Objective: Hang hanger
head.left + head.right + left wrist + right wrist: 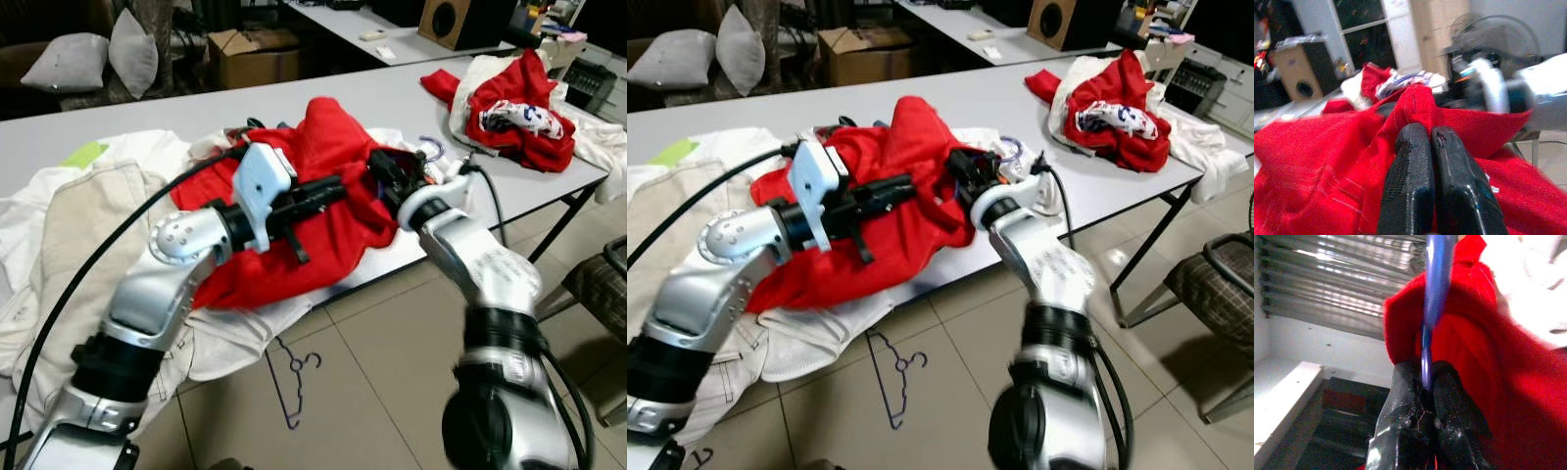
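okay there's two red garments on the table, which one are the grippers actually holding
The nearer red garment, at the table's front edge: the left gripper pinches its fabric. The other red garment lies untouched in the far-right pile.

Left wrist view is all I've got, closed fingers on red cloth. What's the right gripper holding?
Observer: The right gripper is shut on a blue hanger, beside the red garment.
Operator: Is the garment off the table?
Observer: Mostly not; it is bunched on the grey table, with the left gripper pinching a raised fold.
Operator: Any other hangers?
Observer: Yes, a thin wire hanger lies on the tiled floor below the table edge.
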### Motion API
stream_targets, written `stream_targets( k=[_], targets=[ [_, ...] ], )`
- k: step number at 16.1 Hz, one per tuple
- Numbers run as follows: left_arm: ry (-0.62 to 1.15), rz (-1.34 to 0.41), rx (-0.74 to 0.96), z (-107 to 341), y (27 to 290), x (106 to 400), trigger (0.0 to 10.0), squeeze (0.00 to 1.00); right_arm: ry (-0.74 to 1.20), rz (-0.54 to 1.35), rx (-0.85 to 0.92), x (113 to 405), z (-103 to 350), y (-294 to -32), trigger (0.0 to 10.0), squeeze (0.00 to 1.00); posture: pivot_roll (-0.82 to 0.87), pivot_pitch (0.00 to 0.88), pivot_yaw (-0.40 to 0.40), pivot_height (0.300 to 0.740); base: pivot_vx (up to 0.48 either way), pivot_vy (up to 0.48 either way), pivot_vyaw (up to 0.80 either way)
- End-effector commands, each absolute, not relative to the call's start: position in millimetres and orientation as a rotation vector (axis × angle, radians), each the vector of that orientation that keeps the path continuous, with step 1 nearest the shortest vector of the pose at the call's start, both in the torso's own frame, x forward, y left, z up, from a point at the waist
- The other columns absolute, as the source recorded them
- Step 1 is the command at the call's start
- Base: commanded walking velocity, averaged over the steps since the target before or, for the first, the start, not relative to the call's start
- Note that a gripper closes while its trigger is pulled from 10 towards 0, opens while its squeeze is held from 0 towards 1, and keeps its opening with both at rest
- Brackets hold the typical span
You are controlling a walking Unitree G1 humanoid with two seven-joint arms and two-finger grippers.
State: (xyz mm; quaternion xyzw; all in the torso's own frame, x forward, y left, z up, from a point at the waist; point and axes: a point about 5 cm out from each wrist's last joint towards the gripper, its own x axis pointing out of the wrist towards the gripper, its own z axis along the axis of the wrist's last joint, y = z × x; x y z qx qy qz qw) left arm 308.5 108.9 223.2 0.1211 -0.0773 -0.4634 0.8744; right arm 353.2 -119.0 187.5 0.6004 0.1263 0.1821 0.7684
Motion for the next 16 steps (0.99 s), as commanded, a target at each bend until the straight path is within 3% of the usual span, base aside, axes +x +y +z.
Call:
stream_targets(
  k=[1,7,8,9,12,13,14,16],
  targets=[
    [-0.154,-0.948,0.262,229,114,308,10.0,1.00,0.251,0.397,1.281,348,197,-125,10.0,0.00,-0.04,0.000,-0.058,0.740,0.000,0.000,0.00],
    [-0.039,-0.829,0.243,222,150,303,10.0,1.00,0.258,0.381,1.157,321,208,-141,10.0,0.00,-0.03,0.000,-0.072,0.740,0.000,0.000,0.00],
    [-0.019,-0.781,0.228,221,160,303,10.0,0.85,0.262,0.383,1.120,315,211,-143,10.0,0.00,-0.03,0.000,-0.073,0.740,0.000,0.000,0.00],
    [0.001,-0.730,0.216,220,170,303,10.0,0.00,0.263,0.388,1.079,309,215,-146,10.0,0.00,-0.04,0.000,-0.072,0.740,0.000,0.000,0.00],
    [0.005,-0.559,0.114,226,198,292,10.0,0.00,0.195,0.473,0.825,288,242,-156,10.0,0.00,-0.03,0.000,-0.078,0.740,0.000,0.000,0.27],
    [0.028,-0.462,0.096,226,207,284,10.0,0.00,0.161,0.537,0.663,278,257,-155,10.0,0.00,-0.03,0.000,-0.077,0.740,0.000,0.000,0.79],
    [0.028,-0.462,0.096,226,207,284,10.0,0.00,0.161,0.537,0.663,278,257,-155,10.0,0.00,-0.03,0.000,-0.077,0.740,0.000,0.000,0.79],
    [0.231,-0.422,0.089,204,205,256,10.0,0.00,0.146,0.605,0.527,263,266,-152,10.0,0.00,-0.03,0.000,-0.088,0.740,0.000,0.000,0.73]
  ],
)
